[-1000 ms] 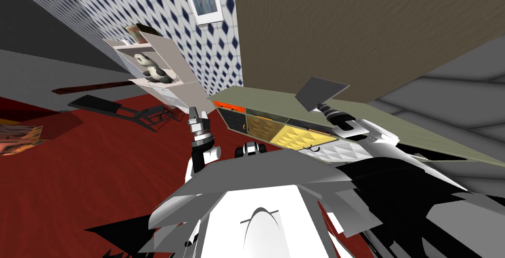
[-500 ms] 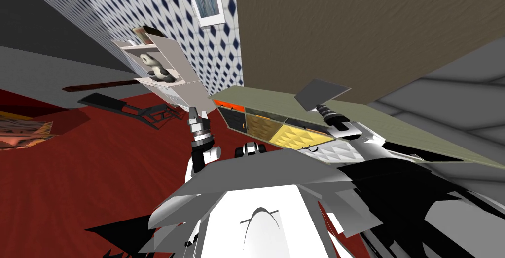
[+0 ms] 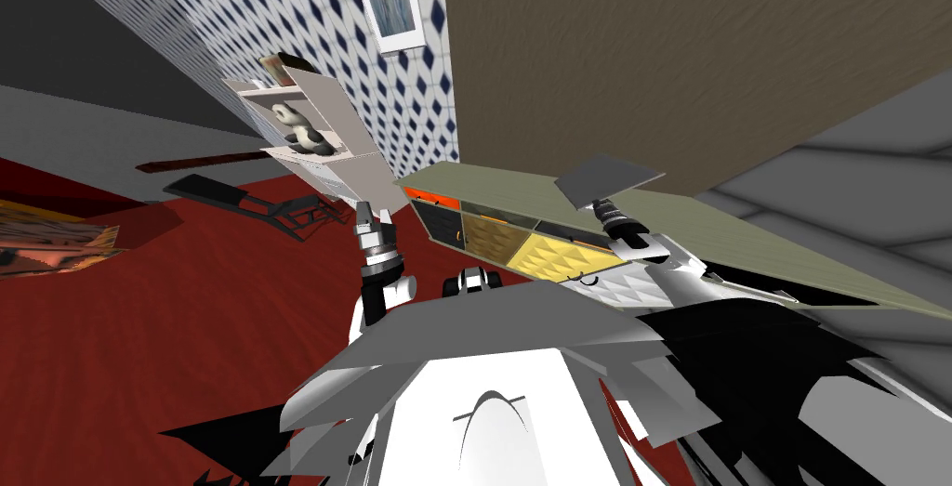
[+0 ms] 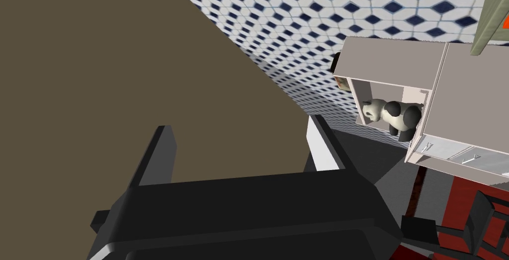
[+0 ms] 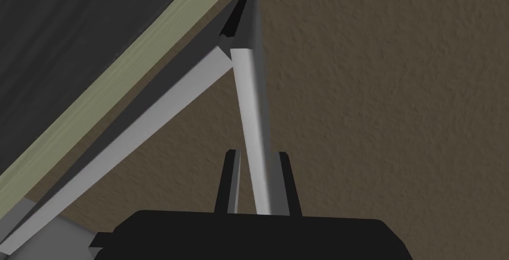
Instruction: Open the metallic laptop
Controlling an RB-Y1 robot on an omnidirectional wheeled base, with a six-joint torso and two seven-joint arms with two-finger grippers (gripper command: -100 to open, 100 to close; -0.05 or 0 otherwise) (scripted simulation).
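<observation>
The grey laptop (image 3: pixel 609 178) sits on the olive top of a long cabinet (image 3: pixel 502 188), partly open. In the right wrist view its lid (image 5: pixel 251 123) and base (image 5: pixel 149 128) form a narrow V, with the base lying along the olive edge (image 5: pixel 124 78). My right gripper (image 3: pixel 600 203) (image 5: pixel 256 160) is shut on the lid's free edge, one finger on each face. My left gripper (image 3: pixel 372 216) (image 4: pixel 241 147) hangs open and holds nothing, off the cabinet's left end over the red floor.
The cabinet's fronts (image 3: pixel 548 257) are orange, yellow and dark. A white shelf unit (image 3: pixel 325 146) holding a panda toy (image 4: pixel 392 115) stands left of it against the tiled wall. A black frame (image 3: pixel 242 202) lies on the red floor. A brown wall (image 3: pixel 651 53) backs the cabinet.
My right gripper has shifted slightly with the lid held in it, and the lid's tilt has changed a little. The head camera has turned somewhat. The left arm is still.
</observation>
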